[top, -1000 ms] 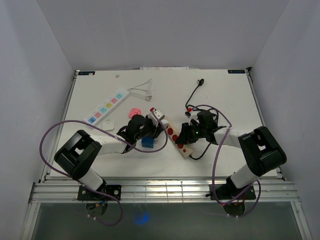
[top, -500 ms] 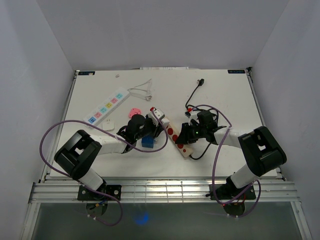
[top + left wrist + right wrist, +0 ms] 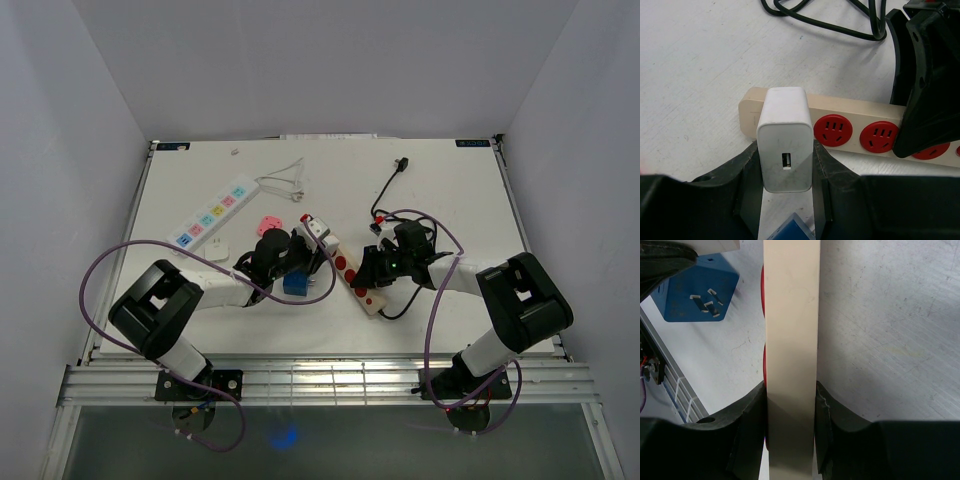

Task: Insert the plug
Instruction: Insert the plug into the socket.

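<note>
A beige power strip with red sockets lies at the table's middle; it shows in the left wrist view and edge-on in the right wrist view. A white USB charger plug stands at the strip's far end, over its end socket. My left gripper is shut on the charger; it shows in the top view. My right gripper is shut on the strip's sides, near its other end.
A blue cube adapter lies just beside the left gripper, also in the right wrist view. A white strip with coloured sockets, a pink disc, a white cable and a black cord lie further back.
</note>
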`<act>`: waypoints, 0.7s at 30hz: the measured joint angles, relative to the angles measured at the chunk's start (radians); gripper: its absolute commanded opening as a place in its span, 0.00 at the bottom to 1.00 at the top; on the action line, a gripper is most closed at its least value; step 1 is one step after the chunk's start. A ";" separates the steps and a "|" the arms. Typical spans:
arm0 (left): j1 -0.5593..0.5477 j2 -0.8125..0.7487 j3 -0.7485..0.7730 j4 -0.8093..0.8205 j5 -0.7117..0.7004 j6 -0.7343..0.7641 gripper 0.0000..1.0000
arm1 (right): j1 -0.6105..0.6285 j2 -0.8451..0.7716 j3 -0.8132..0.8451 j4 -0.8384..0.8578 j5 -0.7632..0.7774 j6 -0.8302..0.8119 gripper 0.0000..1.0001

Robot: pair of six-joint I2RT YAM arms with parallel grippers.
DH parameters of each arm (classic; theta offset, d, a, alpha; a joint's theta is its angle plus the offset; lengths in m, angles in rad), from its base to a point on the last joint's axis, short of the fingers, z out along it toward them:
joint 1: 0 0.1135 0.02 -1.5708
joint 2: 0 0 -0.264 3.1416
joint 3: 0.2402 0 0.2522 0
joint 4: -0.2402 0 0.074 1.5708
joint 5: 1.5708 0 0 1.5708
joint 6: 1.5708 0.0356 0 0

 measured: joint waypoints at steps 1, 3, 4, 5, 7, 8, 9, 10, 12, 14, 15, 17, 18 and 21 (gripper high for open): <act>0.000 0.000 0.000 0.000 -0.002 0.000 0.00 | 0.000 0.000 0.000 0.000 0.000 0.000 0.08; 0.000 0.003 0.000 0.000 -0.003 0.001 0.00 | 0.000 0.000 0.000 0.000 0.000 0.000 0.08; 0.001 0.006 0.000 0.001 -0.004 0.002 0.00 | 0.000 0.000 0.000 0.000 0.000 0.000 0.08; 0.002 0.011 0.001 0.003 -0.004 0.003 0.00 | 0.000 0.000 0.000 0.000 0.000 0.000 0.08; 0.004 0.017 0.004 0.010 0.000 0.004 0.00 | 0.000 0.000 0.000 0.000 0.000 0.001 0.08; 0.005 0.018 0.005 0.010 0.002 0.005 0.00 | 0.000 0.000 0.000 0.000 0.000 0.001 0.08; 0.005 0.019 0.006 0.010 0.005 0.007 0.00 | 0.000 0.000 0.000 0.000 0.000 0.001 0.08; 0.006 0.021 0.006 0.010 0.009 0.008 0.00 | 0.000 0.000 0.000 0.000 0.000 0.001 0.08; 0.008 0.029 0.012 0.014 0.018 0.011 0.00 | -0.001 0.000 0.000 0.000 0.000 0.002 0.08; 0.009 0.037 0.021 0.015 0.024 0.012 0.00 | -0.003 0.000 0.000 0.000 0.000 0.002 0.08; 0.010 0.041 0.025 0.015 0.027 0.013 0.00 | -0.003 0.001 0.000 0.000 0.000 0.004 0.08; 0.012 0.052 0.037 0.014 0.036 0.015 0.00 | -0.006 0.002 0.000 0.002 0.001 0.009 0.08; 0.013 0.058 0.044 0.013 0.039 0.016 0.00 | -0.008 0.003 0.000 0.004 0.001 0.012 0.08; 0.014 0.071 0.071 -0.005 0.040 0.022 0.00 | -0.016 0.021 0.000 0.028 -0.018 0.034 0.08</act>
